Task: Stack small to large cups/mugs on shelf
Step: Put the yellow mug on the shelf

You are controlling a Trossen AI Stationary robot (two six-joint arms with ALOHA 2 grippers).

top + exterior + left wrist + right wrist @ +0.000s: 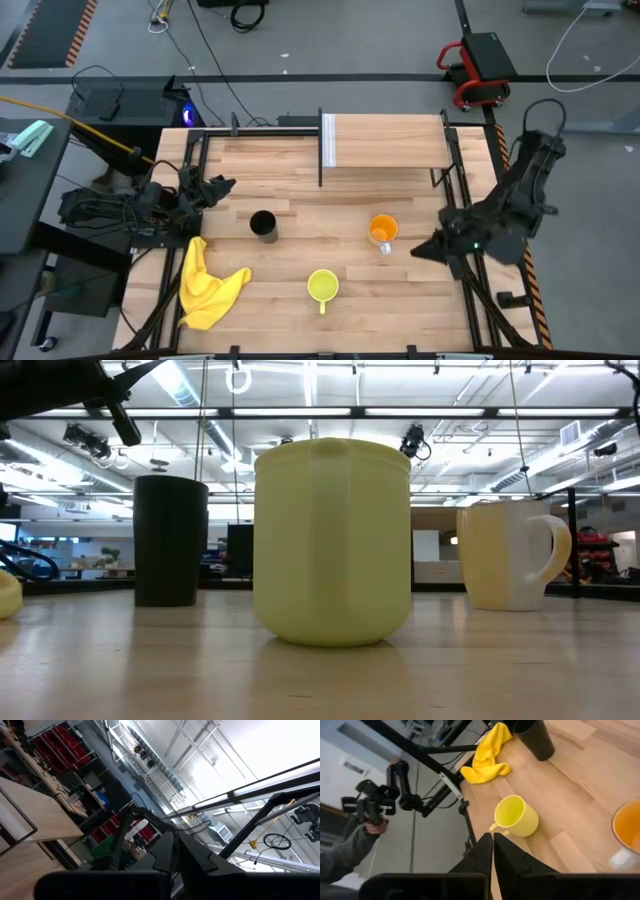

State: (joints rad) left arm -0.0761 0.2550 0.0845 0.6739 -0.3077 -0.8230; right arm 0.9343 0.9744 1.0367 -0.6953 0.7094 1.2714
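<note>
3 cups stand loose on the tabletop (300, 300), none yet on the shelf (385, 140): black tumbler (263, 224), orange mug (383, 230), yellow-green mug (322, 287). Both arms wait at the sides, left gripper (222, 186) and right gripper (418, 250) closed and empty

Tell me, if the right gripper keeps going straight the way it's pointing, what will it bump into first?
Probably the yellow-green mug. The right gripper, fingers shut, points left across the table, and that mug sits closest ahead. The orange mug lies off to the right; height is unclear.
</note>
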